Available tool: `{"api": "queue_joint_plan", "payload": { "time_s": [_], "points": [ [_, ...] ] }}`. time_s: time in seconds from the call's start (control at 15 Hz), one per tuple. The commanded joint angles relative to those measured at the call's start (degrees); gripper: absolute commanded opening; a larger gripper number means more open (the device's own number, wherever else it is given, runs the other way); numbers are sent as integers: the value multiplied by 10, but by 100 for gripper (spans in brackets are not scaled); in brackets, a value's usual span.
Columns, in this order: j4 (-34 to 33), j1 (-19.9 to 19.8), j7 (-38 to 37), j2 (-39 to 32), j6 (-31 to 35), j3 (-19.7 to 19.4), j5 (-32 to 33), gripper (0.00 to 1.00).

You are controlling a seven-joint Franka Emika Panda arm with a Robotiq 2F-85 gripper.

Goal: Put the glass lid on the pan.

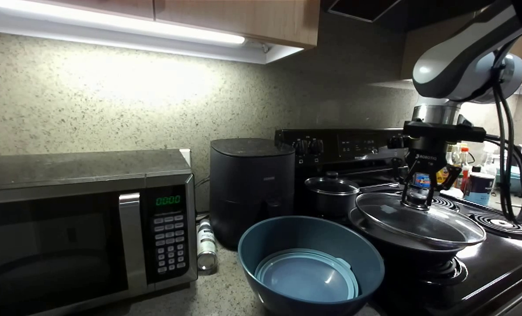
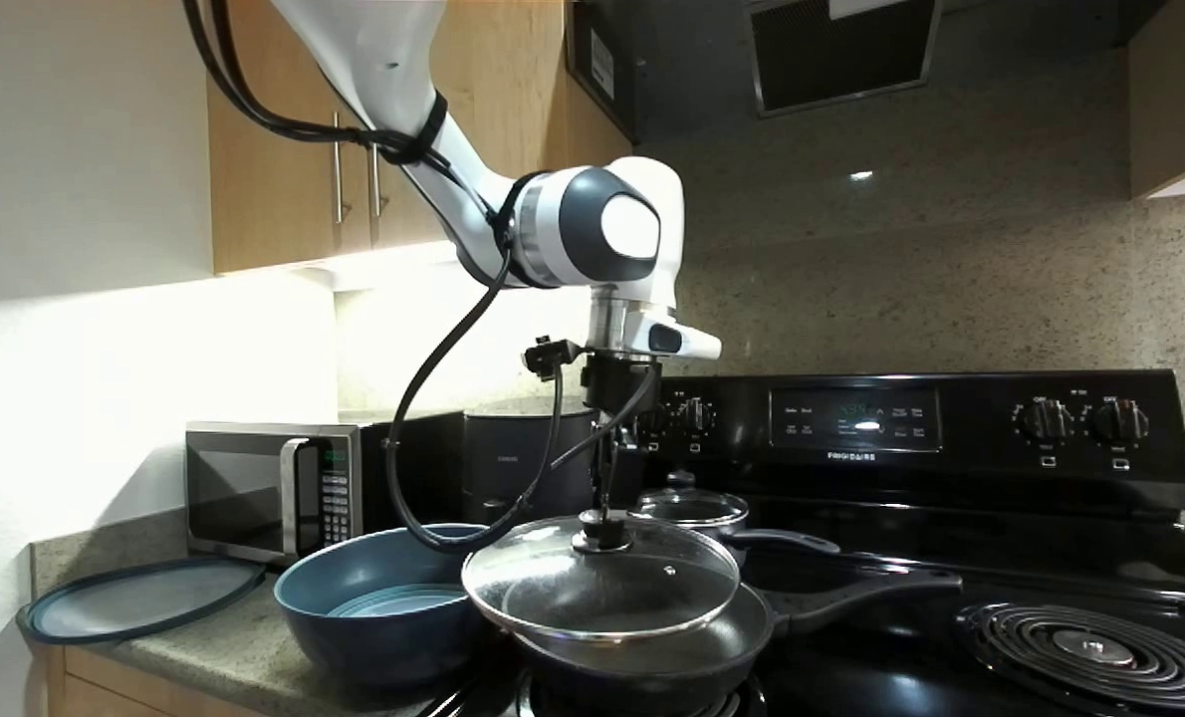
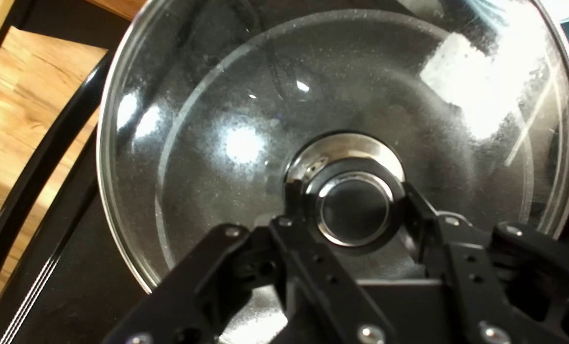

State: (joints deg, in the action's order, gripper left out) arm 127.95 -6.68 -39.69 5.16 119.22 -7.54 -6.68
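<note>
Jaws closed against both sides of the knob (image 3: 355,209) hold the glass lid (image 2: 642,593) just beneath them, over the black pan (image 2: 672,685), whose handle (image 2: 861,600) shows only in an exterior view, while wooden floor (image 3: 21,105) well below the jaws shows only in the wrist view.

Free room lies over a dark metal coil burner (image 2: 1090,649); near the clear glass lid (image 2: 652,588), the long black pan handle (image 2: 866,599), the big blue round bowl (image 2: 368,647) and the lidded black pot (image 1: 331,205) bar the way
</note>
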Motion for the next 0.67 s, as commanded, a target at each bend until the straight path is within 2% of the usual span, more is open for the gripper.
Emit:
{"api": "queue_joint_plan", "payload": {
  "time_s": [0.0,0.33,0.6],
  "points": [
    [-9,-4,-1,-7,26,8,12,25],
    [-11,-6,1,-24,66,3,29,25],
    [-11,-6,10,-35,67,-1,21,25]
  ]
}}
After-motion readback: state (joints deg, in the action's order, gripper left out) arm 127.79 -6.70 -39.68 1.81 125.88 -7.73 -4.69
